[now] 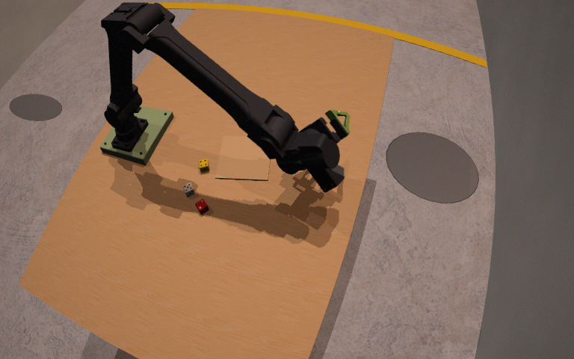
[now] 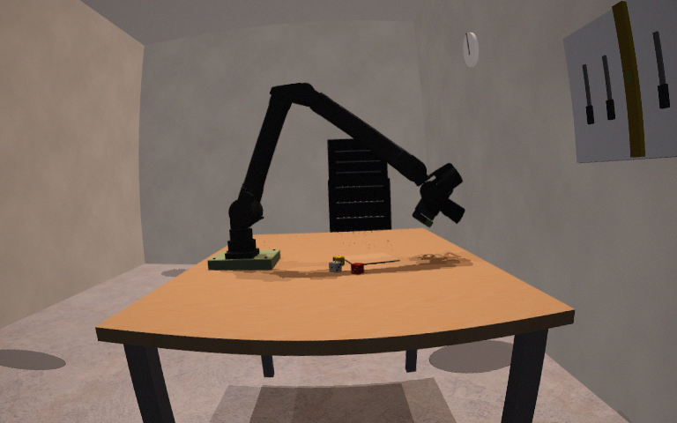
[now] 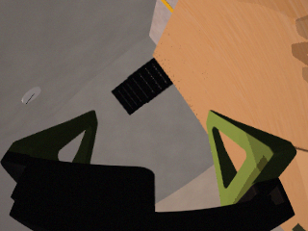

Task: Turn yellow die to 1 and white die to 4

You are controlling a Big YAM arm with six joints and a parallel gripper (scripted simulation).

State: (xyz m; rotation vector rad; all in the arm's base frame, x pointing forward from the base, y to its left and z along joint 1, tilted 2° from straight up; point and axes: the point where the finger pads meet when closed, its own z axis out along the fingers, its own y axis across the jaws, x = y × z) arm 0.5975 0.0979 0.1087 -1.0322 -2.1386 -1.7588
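The yellow die (image 1: 203,164) (image 2: 338,260) lies on the table just left of the mat in the top view, with 4 on top. The white die (image 1: 188,189) (image 2: 335,266) lies off the mat, nearer the front; its top seems to show 5. The red die (image 1: 202,206) (image 2: 357,269) lies close to the white one, apart from it; its top seems to show 1. The pale square mat (image 1: 243,158) lies flat, its back right part hidden by the arm. My gripper (image 3: 151,116) is open and empty, high above the table's right side, far from the dice.
The arm's green base plate (image 1: 158,126) (image 2: 244,261) stands left of the dice. The arm arches over the mat. The table's right edge is near beneath the gripper. A black rack (image 2: 358,199) (image 3: 142,87) stands beyond the table.
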